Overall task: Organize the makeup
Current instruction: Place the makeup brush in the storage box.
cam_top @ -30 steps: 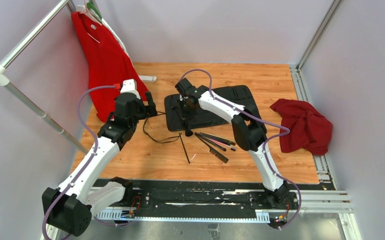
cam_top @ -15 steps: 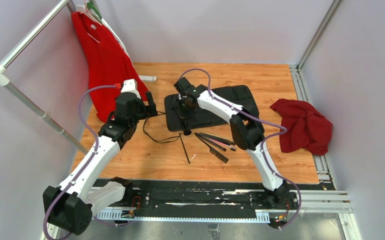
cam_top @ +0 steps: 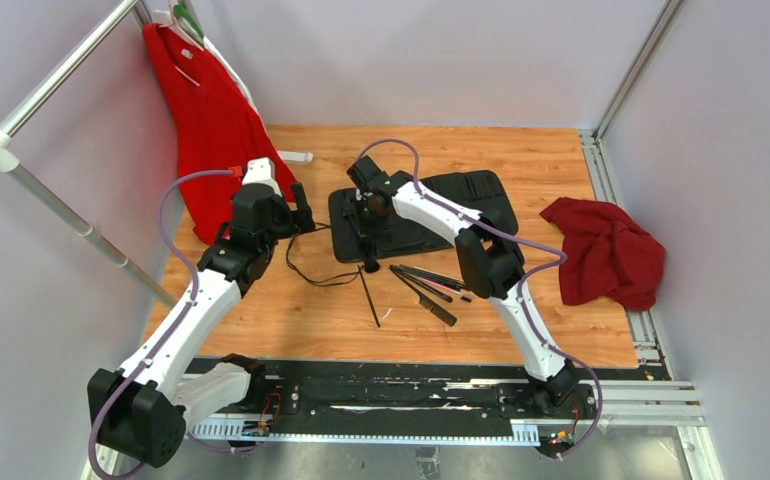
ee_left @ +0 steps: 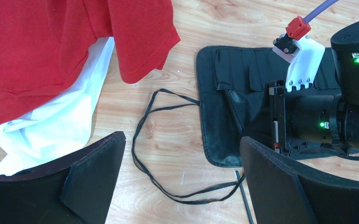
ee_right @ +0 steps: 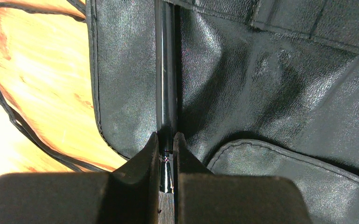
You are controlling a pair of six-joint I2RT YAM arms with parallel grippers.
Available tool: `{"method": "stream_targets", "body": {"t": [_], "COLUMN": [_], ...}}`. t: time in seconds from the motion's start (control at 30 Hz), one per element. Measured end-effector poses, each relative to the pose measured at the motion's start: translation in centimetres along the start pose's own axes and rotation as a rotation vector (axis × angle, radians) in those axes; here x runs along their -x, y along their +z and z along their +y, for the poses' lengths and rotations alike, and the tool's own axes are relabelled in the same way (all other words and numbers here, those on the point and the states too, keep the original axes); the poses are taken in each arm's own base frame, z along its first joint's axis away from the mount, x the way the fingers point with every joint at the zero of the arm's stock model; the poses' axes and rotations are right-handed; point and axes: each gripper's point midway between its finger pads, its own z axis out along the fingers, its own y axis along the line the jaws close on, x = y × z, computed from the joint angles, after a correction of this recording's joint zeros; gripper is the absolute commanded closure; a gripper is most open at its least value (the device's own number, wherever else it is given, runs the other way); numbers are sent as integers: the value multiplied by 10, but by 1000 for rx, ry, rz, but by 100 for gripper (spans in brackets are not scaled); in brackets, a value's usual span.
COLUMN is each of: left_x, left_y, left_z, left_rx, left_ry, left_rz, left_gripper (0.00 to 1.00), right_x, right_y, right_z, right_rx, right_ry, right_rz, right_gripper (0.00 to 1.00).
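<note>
- The right end effector (ee_right: 167, 151) is pinched almost fully closed on a slim black brush (ee_right: 165, 84), with both fingers pressed flat against the glossy handle and no gap to spare.
- The handle runs straight away from the fingers across the black case (ee_right: 271, 84), close to the case's left edge. It reaches up toward the row of slots at the top of the wrist view, but whether its end sits inside one, I cannot tell.
- From above, the right arm stretches across to the left half of the case, its end effector low over the fabric.
- The left end effector (ee_left: 182, 140) hangs with its jaws spread wide, gripping nothing. Bare worktop (ee_left: 177, 116), the looped black cord (ee_left: 139, 133) and a corner of the case show between the fingers.
- It hovers just left of the case. A red shirt (ee_left: 51, 42) and a piece of white fabric (ee_left: 61, 121) lie off to its left.
- As for the rest of the makeup, a cluster of loose brushes (cam_top: 429, 283) lies on the wood just on the near side of the case, roughly parallel to one another and not touching it.
- One more thin tool (cam_top: 369, 296) lies alone just left of that cluster, slanting toward the near edge.
- A crumpled red cloth (cam_top: 606, 250) sits at the right edge of the worktop, well apart from the brushes.
</note>
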Motion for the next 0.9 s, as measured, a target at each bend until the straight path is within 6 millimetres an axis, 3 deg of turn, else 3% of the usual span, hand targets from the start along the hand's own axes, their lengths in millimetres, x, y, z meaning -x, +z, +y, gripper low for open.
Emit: {"method": "stream_targets", "body": {"t": [0.4,0.9], "left_x": [-2,-3], "left_y": [3,10], "left_z": [2,0], "left_rx": [7,4], "left_ry": [1,-1], "left_rz": [10,12], "left_gripper": [2,2], "right_x": [19,28], "right_y": [-1,15], "right_z": [6,0], "right_rx": [25,55], "right_ry": [15,43], "right_rz": [-51,-64], "right_gripper": [99,99]}}
